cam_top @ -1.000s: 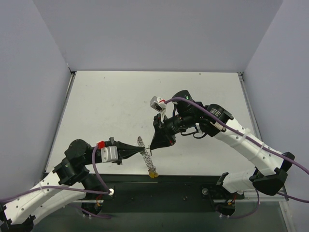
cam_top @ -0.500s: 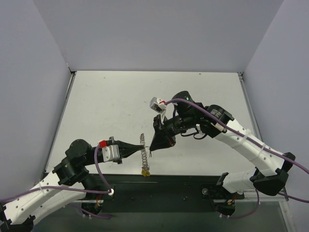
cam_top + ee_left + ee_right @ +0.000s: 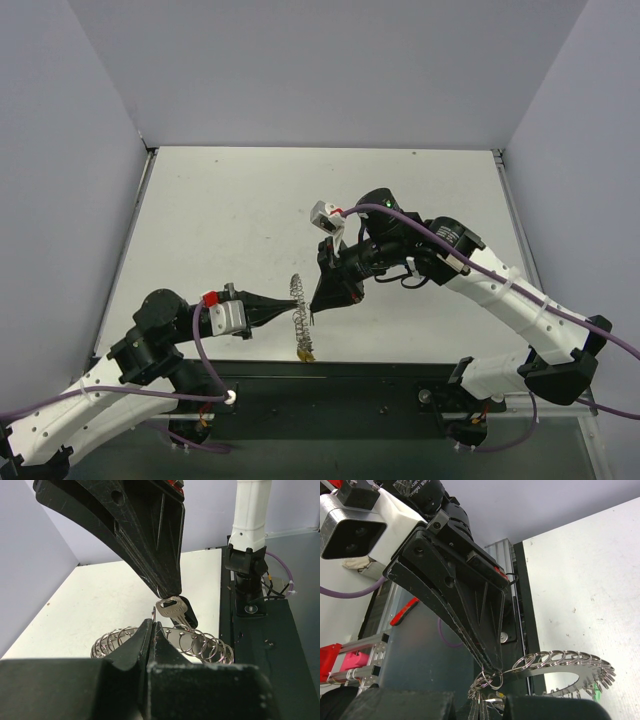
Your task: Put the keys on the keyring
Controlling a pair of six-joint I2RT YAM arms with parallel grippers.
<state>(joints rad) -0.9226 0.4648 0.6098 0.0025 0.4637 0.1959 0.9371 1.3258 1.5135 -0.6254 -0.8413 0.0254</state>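
Observation:
The keyring [image 3: 299, 313] is a flat silvery ring edged with many small wire loops, and it hangs edge-on between the two arms. My left gripper [image 3: 289, 311] is shut on its rim, and the left wrist view shows the left gripper [image 3: 153, 625] pinching the keyring [image 3: 205, 644]. My right gripper [image 3: 316, 306] is shut on a black-headed key [image 3: 173, 608] held just above the loops. In the right wrist view the left gripper meets the keyring [image 3: 560, 666] at a cluster of loops. A yellow-headed key [image 3: 305, 352] and a green-headed key [image 3: 596, 692] hang from the ring.
The white table [image 3: 240, 220] is boxed in by grey walls on three sides. A black base strip [image 3: 340, 395] runs along the near edge, below the hanging ring. The right arm's purple cable [image 3: 480, 265] arches over its forearm.
The keyring has swung, so its lower end and the hanging yellow-headed key moved left. My left gripper edged slightly right. The right gripper stayed almost still.

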